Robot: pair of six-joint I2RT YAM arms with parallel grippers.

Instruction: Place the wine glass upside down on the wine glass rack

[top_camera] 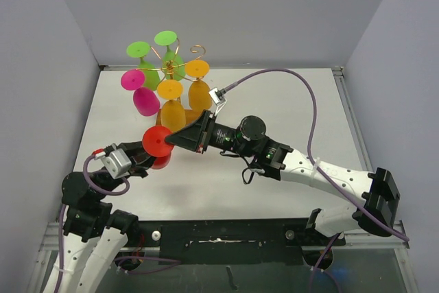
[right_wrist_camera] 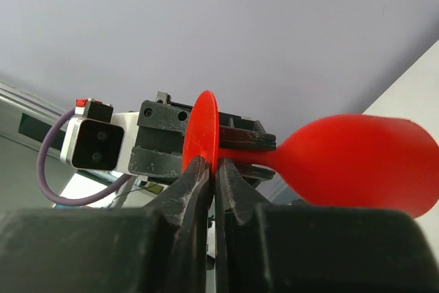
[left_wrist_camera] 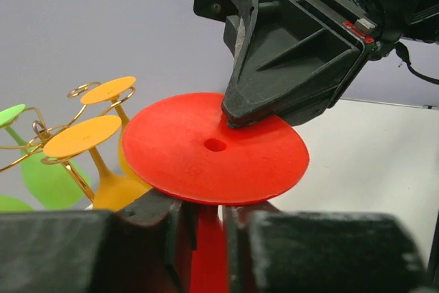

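reaching left across the table [top_camera: 288, 101], the right gripper [top_camera: 169, 140] pinches the red wine glass [top_camera: 156, 141] by its foot; left gripper [top_camera: 146, 160] clamps the stem, foot up, near the rack [top_camera: 198, 51] hung with 5 glasses [top_camera: 170, 90].

We get bright, even, diffuse light in all 3 views, w/ little glare. Top view is sharp; the counter [top_camera: 288, 108] shows only faint soft shadows under the arms. In the left wrist view the left hand [left_wrist_camera: 204, 214] is dark & badly out of focus, while the red wine glass [left_wrist_camera: 206, 149] is crisp. Right wrist view: right hand [right_wrist_camera: 211, 169] blurred too, mild sheen on the bowl.
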